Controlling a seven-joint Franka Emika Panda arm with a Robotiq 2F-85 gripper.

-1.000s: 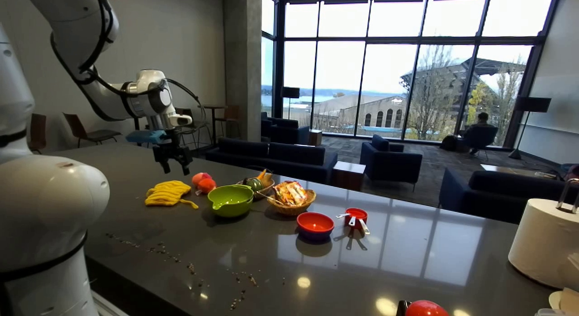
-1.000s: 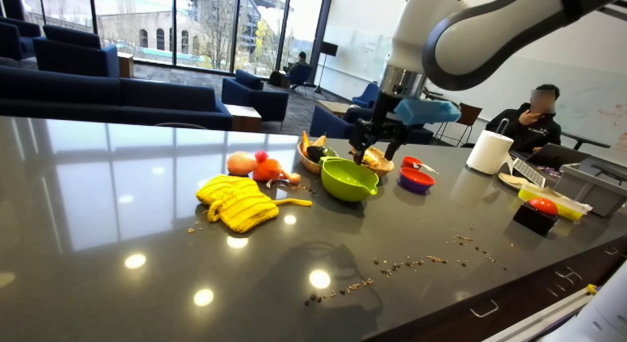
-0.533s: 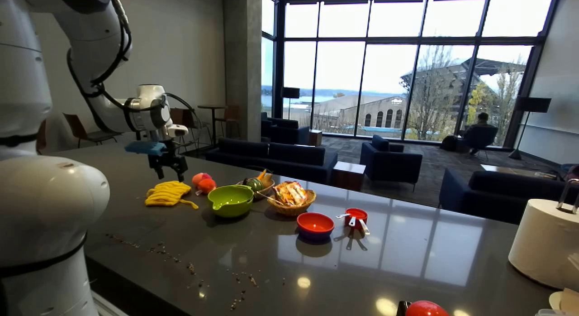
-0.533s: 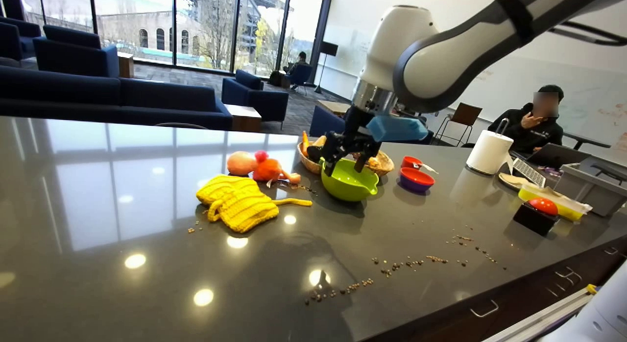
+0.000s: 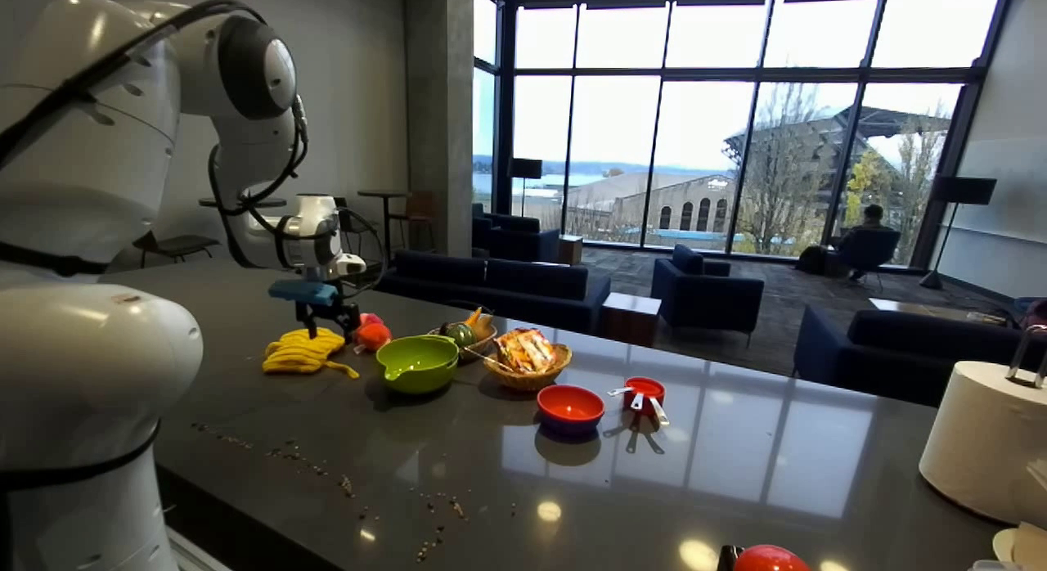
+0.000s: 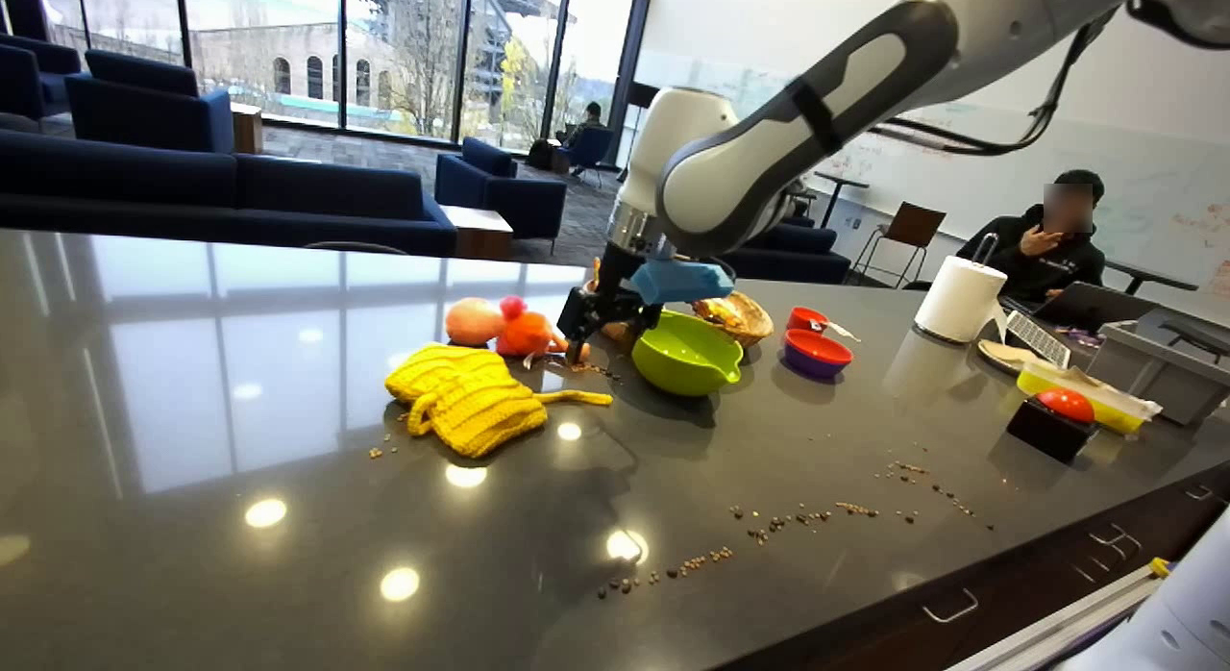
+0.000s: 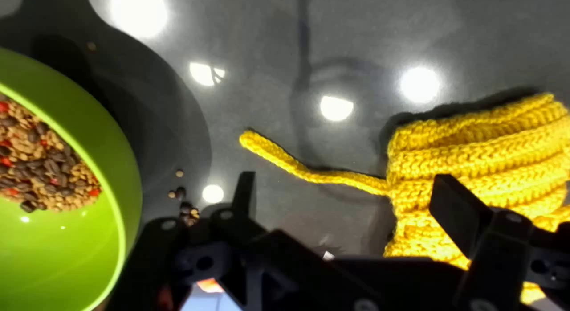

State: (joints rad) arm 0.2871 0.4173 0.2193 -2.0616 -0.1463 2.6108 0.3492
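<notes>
My gripper (image 7: 344,179) is open and empty in the wrist view, its fingers wide apart. It hangs above the counter, beside and partly over a yellow knitted item (image 7: 445,159). One finger overlaps the knitted body in the wrist view; the yellow strap (image 7: 318,175) lies across the gap beyond the fingertips. A green bowl (image 7: 113,146) holding seeds and beans stands on the other side. In both exterior views the gripper (image 5: 333,330) (image 6: 612,342) is near the yellow item (image 5: 303,352) (image 6: 471,402), the green bowl (image 5: 419,379) (image 6: 673,371) and an orange soft toy (image 5: 373,335) (image 6: 525,334).
A wicker basket (image 5: 564,362) with packets and a basket of vegetables (image 5: 462,334) stand behind the bowl. A red bowl (image 5: 571,403), red measuring cups (image 5: 644,387), paper towels (image 6: 961,301) and a red button (image 6: 1065,404) are farther along. Seeds (image 6: 769,527) lie scattered on the counter.
My gripper has come down toward the counter. In an exterior view it has swung left, from in front of the green bowl to between the bowl and the soft toys. The objects have not moved.
</notes>
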